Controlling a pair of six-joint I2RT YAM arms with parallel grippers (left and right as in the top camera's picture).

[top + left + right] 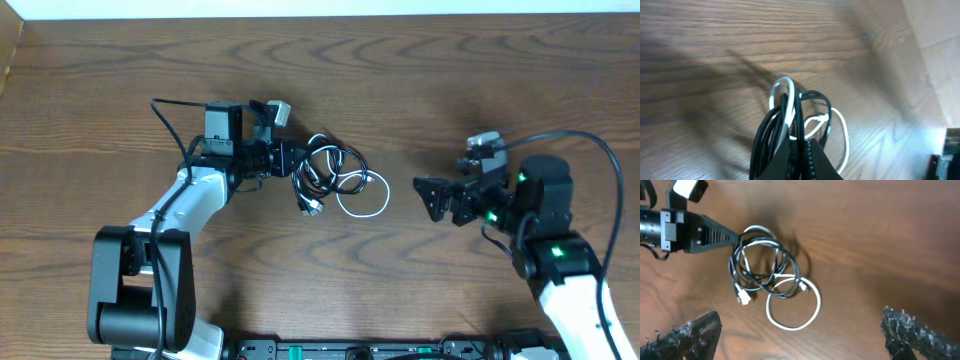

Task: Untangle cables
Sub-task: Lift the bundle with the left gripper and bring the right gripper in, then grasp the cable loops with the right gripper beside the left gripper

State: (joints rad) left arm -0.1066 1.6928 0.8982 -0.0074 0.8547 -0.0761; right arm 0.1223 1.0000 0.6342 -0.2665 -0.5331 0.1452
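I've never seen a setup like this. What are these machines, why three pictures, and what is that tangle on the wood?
Two robot arms sit at a wooden table. One picture looks down from above; the other two come from small cameras on each arm's wrist. The tangle is two thin cables looped together: a black cable and a white cable. The left gripper has pinched its fingers shut on the loops, as its wrist view shows up close. The right gripper moves beside the pile, fingers wide apart, holding nothing.
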